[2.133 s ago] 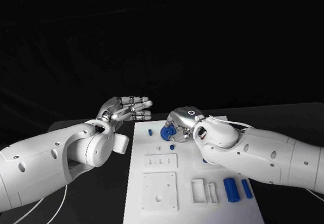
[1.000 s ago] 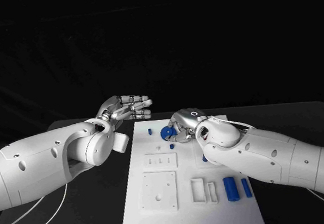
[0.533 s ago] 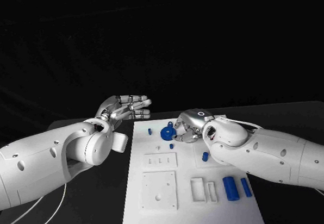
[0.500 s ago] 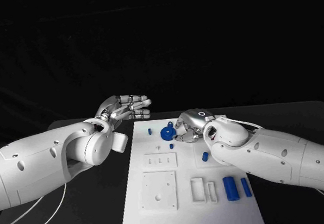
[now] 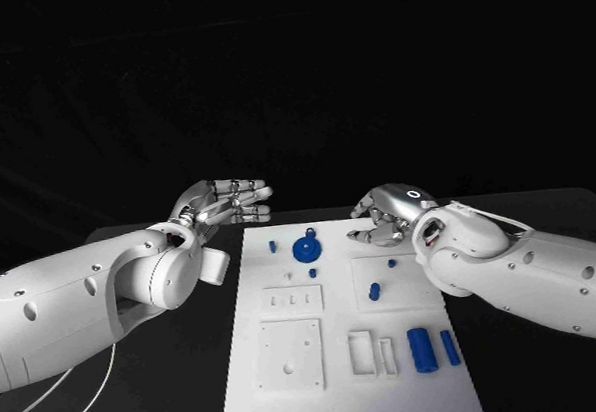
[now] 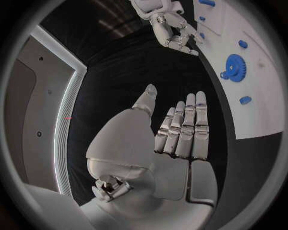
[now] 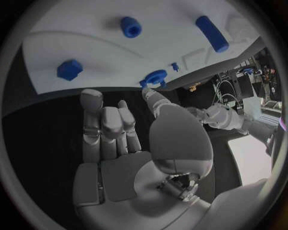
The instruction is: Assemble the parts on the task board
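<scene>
- The black table (image 5: 562,226) carries the white task board (image 5: 336,403), which lies lengthwise at the middle.
- The left hand (image 5: 221,204) hovers off the board's far left corner, at about 10 o'clock from the board's middle; its fingers are extended side by side and a little curled, and it holds nothing (the left wrist view shows a bare palm).
- The right hand (image 5: 384,215) hangs over the board's far right corner, at about 1 o'clock; its fingers are loosely bent and apart, with nothing in them.
- Two blue cylinders (image 5: 423,349) lie side by side near the board's near right edge, at about 5 o'clock.
- The blue gear (image 5: 306,249) sits on the board's far part, at 12 o'clock, between the two hands and touching neither.
- A small blue peg (image 5: 375,291) lies near the board's middle.
</scene>
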Robot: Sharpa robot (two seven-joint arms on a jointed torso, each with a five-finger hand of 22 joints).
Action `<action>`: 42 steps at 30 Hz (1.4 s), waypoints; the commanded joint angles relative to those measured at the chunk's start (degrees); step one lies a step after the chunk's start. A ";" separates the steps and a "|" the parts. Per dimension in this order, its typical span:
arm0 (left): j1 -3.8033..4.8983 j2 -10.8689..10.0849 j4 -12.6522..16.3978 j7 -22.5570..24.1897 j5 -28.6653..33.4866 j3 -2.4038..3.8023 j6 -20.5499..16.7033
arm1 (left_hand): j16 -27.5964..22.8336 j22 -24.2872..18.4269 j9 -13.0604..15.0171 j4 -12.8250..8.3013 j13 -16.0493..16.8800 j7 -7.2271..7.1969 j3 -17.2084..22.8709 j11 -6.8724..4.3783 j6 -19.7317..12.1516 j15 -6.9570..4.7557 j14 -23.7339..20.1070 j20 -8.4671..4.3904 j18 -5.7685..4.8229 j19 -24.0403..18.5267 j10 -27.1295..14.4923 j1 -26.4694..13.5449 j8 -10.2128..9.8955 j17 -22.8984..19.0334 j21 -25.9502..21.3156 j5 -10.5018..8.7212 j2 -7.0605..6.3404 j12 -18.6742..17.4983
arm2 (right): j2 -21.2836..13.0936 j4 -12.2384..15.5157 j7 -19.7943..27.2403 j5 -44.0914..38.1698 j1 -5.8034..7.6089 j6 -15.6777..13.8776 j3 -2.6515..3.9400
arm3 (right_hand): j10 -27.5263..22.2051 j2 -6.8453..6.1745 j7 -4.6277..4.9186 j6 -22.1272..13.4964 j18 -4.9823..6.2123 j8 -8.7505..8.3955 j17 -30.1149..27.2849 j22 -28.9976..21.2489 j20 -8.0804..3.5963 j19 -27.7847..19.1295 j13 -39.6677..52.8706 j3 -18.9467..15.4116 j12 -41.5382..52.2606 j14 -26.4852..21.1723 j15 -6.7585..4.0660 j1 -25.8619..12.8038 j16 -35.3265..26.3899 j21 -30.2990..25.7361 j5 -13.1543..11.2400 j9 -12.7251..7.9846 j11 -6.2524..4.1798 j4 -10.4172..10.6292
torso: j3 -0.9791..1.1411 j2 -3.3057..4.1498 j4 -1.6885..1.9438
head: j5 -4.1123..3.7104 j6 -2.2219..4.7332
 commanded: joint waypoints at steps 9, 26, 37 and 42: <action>-0.07 -0.04 -0.19 0.56 -0.11 0.00 1.03 | 0.00 -0.08 0.06 0.01 0.09 0.01 -0.07 0.09 -0.06 0.10 -0.17 0.18 -0.36 -0.01 -0.21 0.05 0.34 0.08 0.07 -0.15 -0.37 0.26 | -6.12 -1.13 15.60 13.51 0.00 4.92 2.88 | -0.43 2.57 0.09 1.70 0.38 -0.08 -0.23 0.56 0.33 2.32 -0.28 1.07 -0.40 -0.07 0.33 5.36 -0.79 -1.05 0.06 -0.08 -0.06 -9.62 | 0.59 -0.14 -1.24 | 0.03 0.69; -0.40 -0.01 -0.76 0.52 -0.11 -0.02 1.46 | 0.01 -0.06 0.08 -0.23 0.09 -0.05 -0.29 -0.01 0.35 0.05 -0.05 0.12 -0.39 0.06 0.41 0.10 0.36 0.08 0.12 -0.15 0.00 0.26 | -6.89 -5.04 13.28 7.79 -0.04 6.04 3.24 | -0.31 1.51 -0.60 3.95 0.25 -0.05 0.13 1.80 0.11 2.56 -0.32 0.70 -0.36 0.00 0.07 3.14 -0.83 -1.83 0.62 0.14 -0.47 -9.44 | 0.40 -0.13 -1.20 | -0.62 0.61; -0.68 0.00 -0.92 0.52 -0.11 -0.02 1.50 | 0.01 -0.06 0.08 -0.23 0.09 -0.05 -0.29 -0.01 0.35 0.05 -0.05 0.12 -0.39 0.06 0.41 0.10 0.36 0.08 0.12 -0.15 0.00 0.26 | -7.09 -3.84 8.14 5.05 -0.72 7.87 3.24 | 0.02 1.74 -2.47 9.25 -0.76 -0.05 0.33 1.68 -0.70 2.65 -0.04 -0.24 -0.43 0.11 -0.68 5.88 -1.10 -2.08 -4.02 2.86 -1.42 -6.39 | 0.37 -0.15 -1.17 | -1.17 0.52; -0.77 0.01 -0.96 0.51 -0.11 -0.02 1.50 | 0.01 -0.06 0.08 -0.23 0.09 -0.05 -0.29 -0.01 0.35 0.05 -0.05 0.12 -0.39 0.06 0.41 0.10 0.36 0.08 0.12 -0.15 0.00 0.26 | -7.10 -3.63 7.09 4.45 -1.09 8.41 3.24 | 0.28 1.36 -2.75 10.38 -0.83 0.02 0.45 1.78 -0.77 2.67 0.30 3.17 -0.16 0.18 -0.76 4.68 -1.10 -2.04 -3.99 3.63 -1.65 -7.36 | 0.39 -0.16 -1.16 | -1.30 0.47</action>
